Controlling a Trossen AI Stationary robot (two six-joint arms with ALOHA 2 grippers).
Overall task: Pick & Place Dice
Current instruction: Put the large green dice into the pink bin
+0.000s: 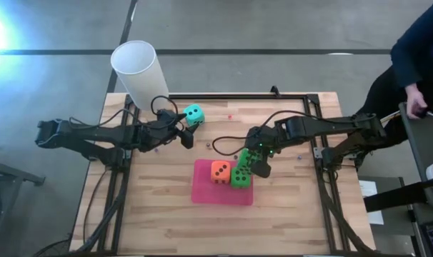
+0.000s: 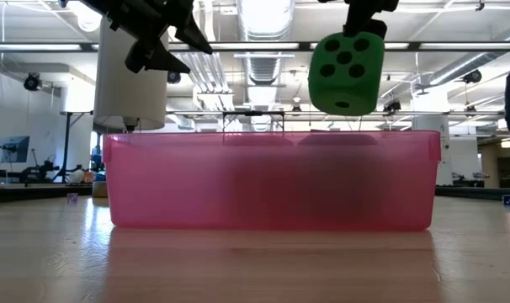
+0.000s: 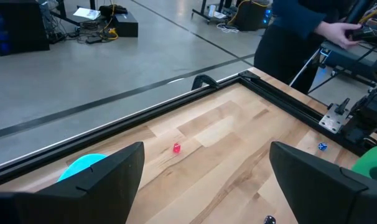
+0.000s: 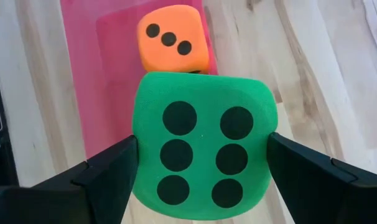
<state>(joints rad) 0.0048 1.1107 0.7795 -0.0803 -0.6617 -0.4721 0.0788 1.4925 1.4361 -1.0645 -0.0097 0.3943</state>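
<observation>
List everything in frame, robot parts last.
lifted green die: 1, green, in the right gripper, above the tray
resting green die: 1, green, in the tray beside the orange die
orange die: 1, orange, in the tray
teal die: 1, teal, on the table by the left gripper
tray: 1, pink, mid-table
cup: 1, white, table's far left corner
tiny dice: several, one red, one blue among them, loose on the table
table: 1, light wood
person: 1, dark clothes, past the table's right end
left gripper: open, empty
right gripper: closed on the lifted green die
</observation>
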